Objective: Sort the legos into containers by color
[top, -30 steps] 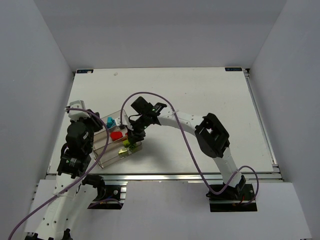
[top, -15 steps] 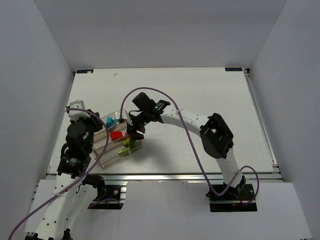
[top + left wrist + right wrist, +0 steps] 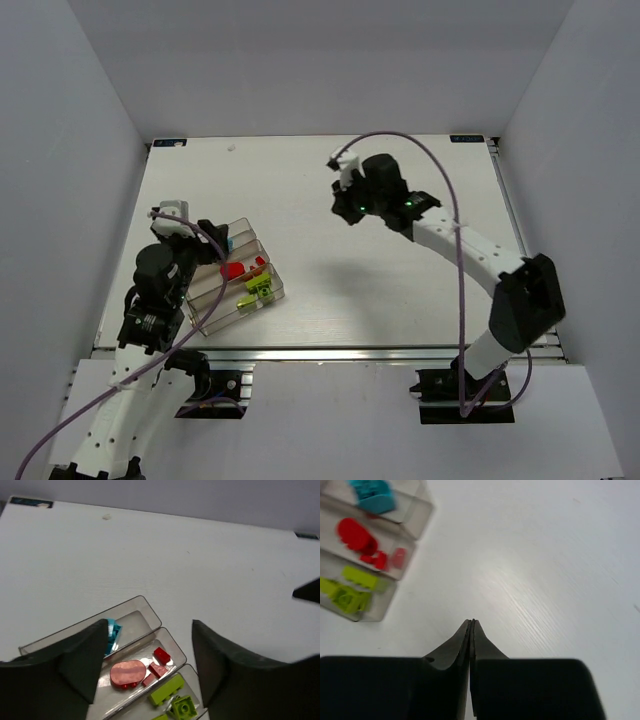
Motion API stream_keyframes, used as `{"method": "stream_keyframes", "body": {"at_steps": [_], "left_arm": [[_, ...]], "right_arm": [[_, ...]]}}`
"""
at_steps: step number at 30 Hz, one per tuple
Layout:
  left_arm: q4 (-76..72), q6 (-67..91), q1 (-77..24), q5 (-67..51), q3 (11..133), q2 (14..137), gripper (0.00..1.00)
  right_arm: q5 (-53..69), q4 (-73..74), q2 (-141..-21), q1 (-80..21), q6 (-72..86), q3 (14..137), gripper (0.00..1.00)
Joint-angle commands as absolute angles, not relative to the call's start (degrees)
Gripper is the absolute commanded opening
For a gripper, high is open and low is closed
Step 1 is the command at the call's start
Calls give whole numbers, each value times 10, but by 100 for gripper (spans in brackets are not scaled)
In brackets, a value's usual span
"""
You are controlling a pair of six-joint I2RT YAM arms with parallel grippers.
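The clear containers point(image 3: 270, 282) lie at the near left as three joined troughs. Cyan legos point(image 3: 112, 632) sit in the far trough, red legos point(image 3: 128, 672) in the middle one, lime-green legos point(image 3: 167, 688) in the near one. My left gripper point(image 3: 150, 665) is open and empty, hovering well above the troughs' left end point(image 3: 212, 236). My right gripper point(image 3: 471, 622) is shut and empty, held over bare table far right of the containers point(image 3: 345, 205). In the right wrist view the cyan point(image 3: 372, 495), red point(image 3: 355, 535) and green point(image 3: 360, 577) legos show at top left.
White table point(image 3: 400, 270) with raised white walls on three sides. The right arm's purple cable point(image 3: 450, 230) loops above the table's right half. A black corner marker point(image 3: 305, 535) sits at the far edge. No loose bricks show on the table.
My right arm has pulled away from over the containers, up and to the right toward the table's far middle. My left gripper has shifted slightly toward the troughs.
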State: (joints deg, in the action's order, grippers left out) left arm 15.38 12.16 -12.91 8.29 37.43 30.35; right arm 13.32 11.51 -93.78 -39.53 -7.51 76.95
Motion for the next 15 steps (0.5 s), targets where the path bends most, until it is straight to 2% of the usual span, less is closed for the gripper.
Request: {"method": "stream_keyframes", "body": {"at_steps": [1, 2, 5, 7, 8, 9, 10, 14, 15], "left_arm": [[124, 84, -136, -94, 368, 325, 81], [121, 77, -136, -119, 367, 330, 89], [113, 68, -136, -178, 366, 340, 98], [110, 66, -136, -188, 365, 344, 98], [110, 66, -136, -187, 364, 345, 98], [111, 65, -136, -188, 364, 348, 98], [110, 65, -136, -188, 364, 349, 98], [107, 61, -136, -191, 362, 352, 98], [107, 59, -136, -191, 362, 356, 98]], "right_arm": [[35, 99, -842, -374, -23, 710, 6], [5, 108, -825, -373, -29, 696, 19], [-59, 127, -754, -367, -42, 636, 24], [-100, 108, -693, -362, -61, 594, 24], [-105, 92, -673, -359, -65, 554, 36], [-98, 85, -638, -356, -72, 536, 39], [-91, 82, -619, -355, -90, 522, 52], [-77, 66, -567, -336, -95, 483, 51], [-83, 60, -555, -332, -98, 474, 76]]}}
